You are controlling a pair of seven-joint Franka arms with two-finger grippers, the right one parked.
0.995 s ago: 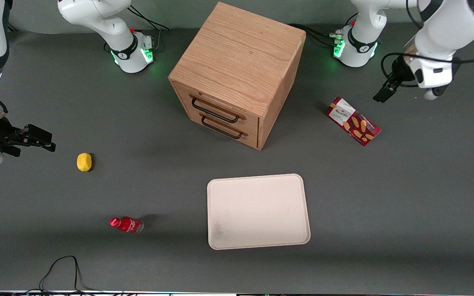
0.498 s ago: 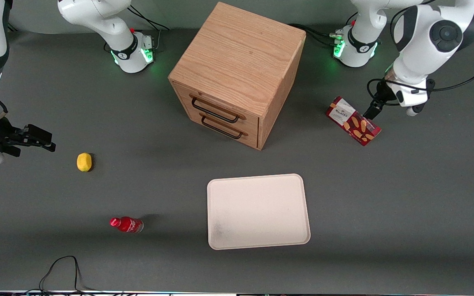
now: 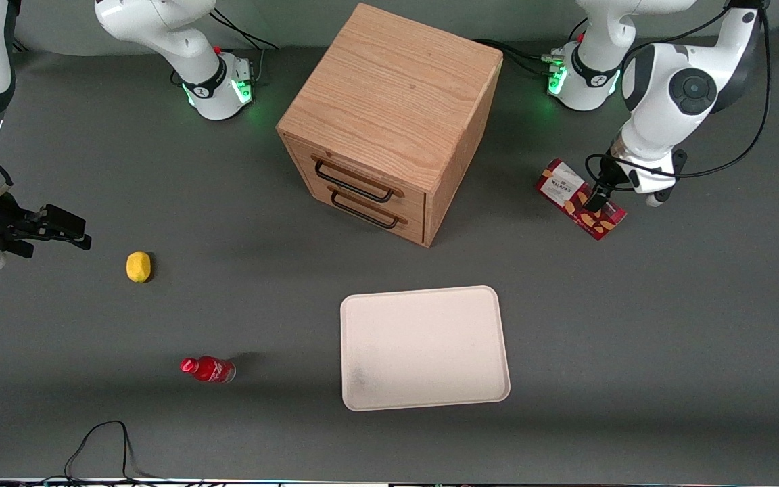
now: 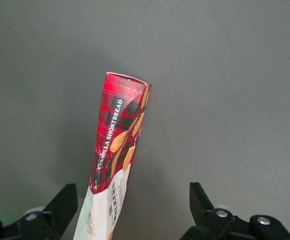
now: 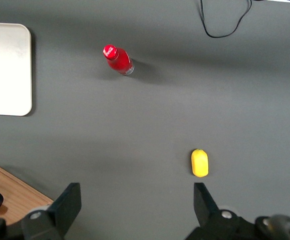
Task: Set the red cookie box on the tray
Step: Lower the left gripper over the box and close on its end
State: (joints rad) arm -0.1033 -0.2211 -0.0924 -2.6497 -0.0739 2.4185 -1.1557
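Your hand point(image 4: 130, 210) hangs wide open over the red cookie box point(image 3: 580, 199), holding nothing; the box lies on the desk point(image 3: 700, 304) beside the wooden drawer cabinet point(image 3: 389, 122), well apart from the tray point(image 3: 423, 348). Risk: the box sits off-centre, nearer one finger point(image 4: 60, 210), so closing may shove or twist it. Since the earlier frames, the hand has come straight down above the box.

You have the cookie box point(image 3: 580, 199) lying on the tabletop point(image 3: 667, 325) toward the working arm's end, beside the drawer cabinet point(image 3: 389, 122). The end effector point(image 3: 598, 199) sits over the box, fingers spread wide, one on each side of it. The tray point(image 3: 423, 348) lies nearer the front camera than the cabinet, well apart from the box. The lemon point(image 3: 138, 266) and bottle point(image 3: 208, 369) lie toward the parked arm's end.
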